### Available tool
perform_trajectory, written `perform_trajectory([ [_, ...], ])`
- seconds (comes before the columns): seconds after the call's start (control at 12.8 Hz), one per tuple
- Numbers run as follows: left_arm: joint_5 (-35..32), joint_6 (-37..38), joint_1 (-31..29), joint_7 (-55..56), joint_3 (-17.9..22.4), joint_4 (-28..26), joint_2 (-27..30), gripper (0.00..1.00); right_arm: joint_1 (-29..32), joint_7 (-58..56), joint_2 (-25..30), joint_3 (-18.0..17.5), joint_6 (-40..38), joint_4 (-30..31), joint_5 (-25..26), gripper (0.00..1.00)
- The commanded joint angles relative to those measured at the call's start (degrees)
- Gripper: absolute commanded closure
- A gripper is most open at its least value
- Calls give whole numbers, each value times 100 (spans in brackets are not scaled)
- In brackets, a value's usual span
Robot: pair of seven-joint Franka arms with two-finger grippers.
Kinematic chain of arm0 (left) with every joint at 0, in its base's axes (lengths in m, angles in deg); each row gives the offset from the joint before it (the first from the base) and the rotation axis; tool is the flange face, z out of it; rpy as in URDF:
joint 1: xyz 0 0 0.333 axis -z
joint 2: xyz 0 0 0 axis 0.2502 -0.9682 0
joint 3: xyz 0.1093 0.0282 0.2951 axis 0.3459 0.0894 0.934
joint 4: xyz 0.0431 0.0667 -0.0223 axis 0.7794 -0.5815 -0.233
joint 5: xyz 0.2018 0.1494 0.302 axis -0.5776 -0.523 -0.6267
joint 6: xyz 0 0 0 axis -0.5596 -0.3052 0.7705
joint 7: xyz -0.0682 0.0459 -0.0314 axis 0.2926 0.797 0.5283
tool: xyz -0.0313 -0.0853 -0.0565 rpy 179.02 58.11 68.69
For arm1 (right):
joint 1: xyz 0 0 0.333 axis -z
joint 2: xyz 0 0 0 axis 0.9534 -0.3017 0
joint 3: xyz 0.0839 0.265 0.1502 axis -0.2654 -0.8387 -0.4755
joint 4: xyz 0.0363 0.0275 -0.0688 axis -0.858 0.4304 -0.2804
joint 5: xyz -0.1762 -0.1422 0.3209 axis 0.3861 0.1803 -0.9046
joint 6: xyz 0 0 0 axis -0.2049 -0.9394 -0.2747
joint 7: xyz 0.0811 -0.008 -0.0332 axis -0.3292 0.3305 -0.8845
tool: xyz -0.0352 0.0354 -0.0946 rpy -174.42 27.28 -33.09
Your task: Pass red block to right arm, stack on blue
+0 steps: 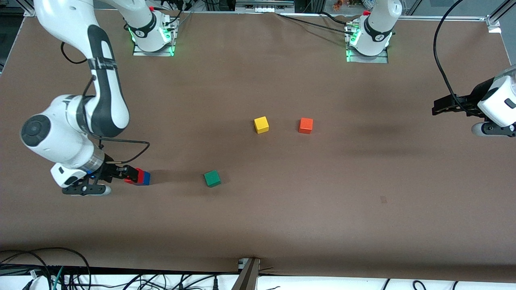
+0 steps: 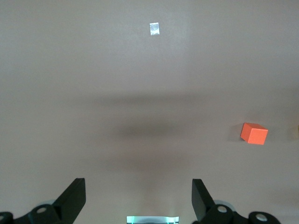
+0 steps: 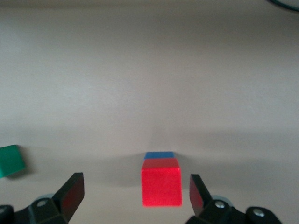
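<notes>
Green cube [image 1: 212, 178] lies nearest the front camera of all the cubes, resting on the brown table [image 1: 282, 225], a short way from the right gripper toward the left arm's end.

Right gripper [image 1: 130, 174]: over the table at the right arm's end, fingers spread, one on each side of the red block [image 1: 138, 176] with a visible gap on both sides in the right wrist view. Not pinching. Red block [image 3: 161, 187] sits below the fingertips [image 3: 70, 193]. Blue cube [image 1: 146, 177] is touching the red block, underneath it; the right wrist view shows only a thin blue strip [image 3: 159, 155] past the red block's top edge. Red rests on blue, not just against it.

Farther out from the right gripper, toward the left arm's end: yellow cube [image 1: 261, 125], then orange cube [image 1: 305, 125], near each other, both farther from the front camera than the green cube.

Left gripper [image 1: 437, 108]: raised over the table's left-arm end, well apart from every cube, fingers [image 2: 72, 198] spread wide, empty. Arm waiting. Orange cube [image 2: 254, 133] shows in its wrist view.
</notes>
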Motion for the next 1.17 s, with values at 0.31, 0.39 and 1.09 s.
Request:
perform_trajectory([
  [0.31, 91, -14, -67, -26, -43, -51, 54, 0, -31, 229, 1566, 313, -2034, 53, 707, 0],
  [0.39, 91, -14, -75, -26, -43, -51, 54, 0, -40, 325, 1820, 313, -2464, 71, 831, 0],
  [1.09, 82, -31, -67, -18, -34, -51, 54, 0, 757, 634, 3352, -702, -3365, 835, 1711, 0],
])
